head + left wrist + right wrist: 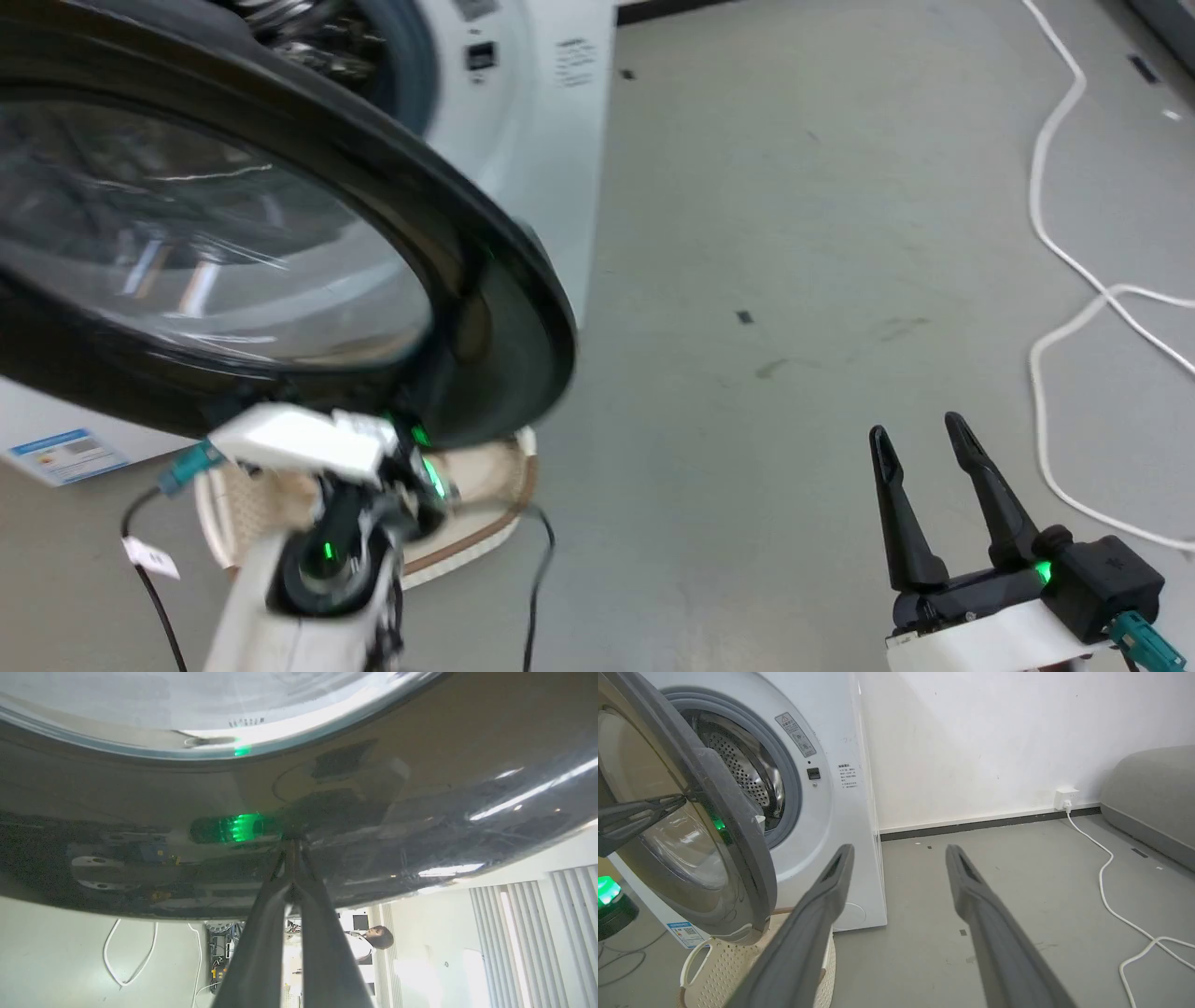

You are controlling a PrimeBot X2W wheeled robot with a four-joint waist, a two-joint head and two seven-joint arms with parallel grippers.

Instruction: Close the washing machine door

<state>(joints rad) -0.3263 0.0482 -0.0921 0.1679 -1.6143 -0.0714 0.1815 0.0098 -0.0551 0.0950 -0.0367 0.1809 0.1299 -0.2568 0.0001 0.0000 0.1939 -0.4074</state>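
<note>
Head view places the washing machine door [509, 308] at upper left, ajar from the washing machine [551, 140], its glossy face tilted toward the lens and its free edge at lower right. Beneath it sits a cream basket [495, 523], contents hidden. Left wrist view shows the left gripper [292, 843] pinched closed, tips touching the door's black rim. Lower right, the right gripper [916, 429] points up, fingers spread.

Left side blocked by open washing machine door [233, 233], swung out before the washing machine [840, 826] | drum opening [742, 770] partly screened by door; narrow gap left at door edge | laundry basket [714, 970] found on floor under door's lower rim | bare floor [794, 233] open to the right | white cable [1033, 191] laid across far-right floor
</note>
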